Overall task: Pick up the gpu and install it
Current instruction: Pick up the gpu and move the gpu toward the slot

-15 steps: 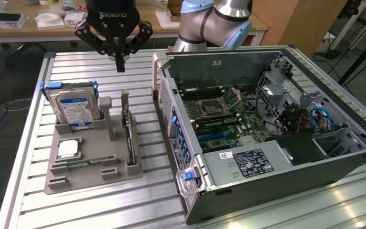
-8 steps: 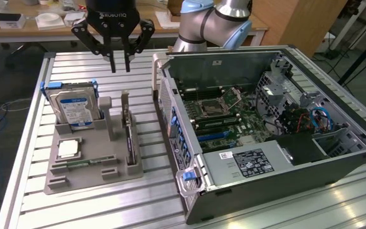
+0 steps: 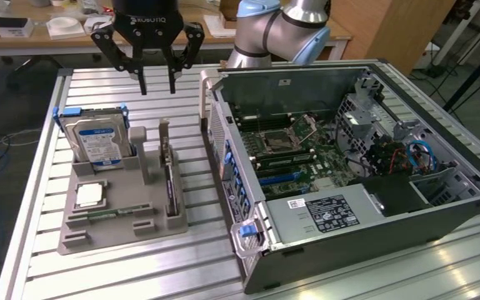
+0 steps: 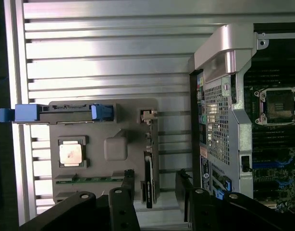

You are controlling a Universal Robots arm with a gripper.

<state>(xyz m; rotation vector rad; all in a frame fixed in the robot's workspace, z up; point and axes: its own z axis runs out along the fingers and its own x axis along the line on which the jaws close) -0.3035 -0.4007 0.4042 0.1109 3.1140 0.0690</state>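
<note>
The gpu (image 3: 170, 177) is a thin black card standing on edge in a slot of the grey holder (image 3: 98, 234), its silver bracket toward the far end. From the wrist view the gpu (image 4: 148, 179) appears as a narrow dark strip running between my two fingers. My gripper (image 3: 158, 89) hangs open well above the table, over the far end of the holder, with nothing between its fingers. The same open gripper (image 4: 155, 190) straddles the card's line from above without touching it.
On the holder stand a silver hard drive (image 3: 97, 142) with blue rails, a processor chip (image 3: 90, 195) and a green memory stick (image 3: 110, 214). The open computer case (image 3: 440, 206) lies at the exterior view's right, its motherboard (image 3: 294, 147) exposed. The slatted metal table (image 3: 98, 84) runs beneath.
</note>
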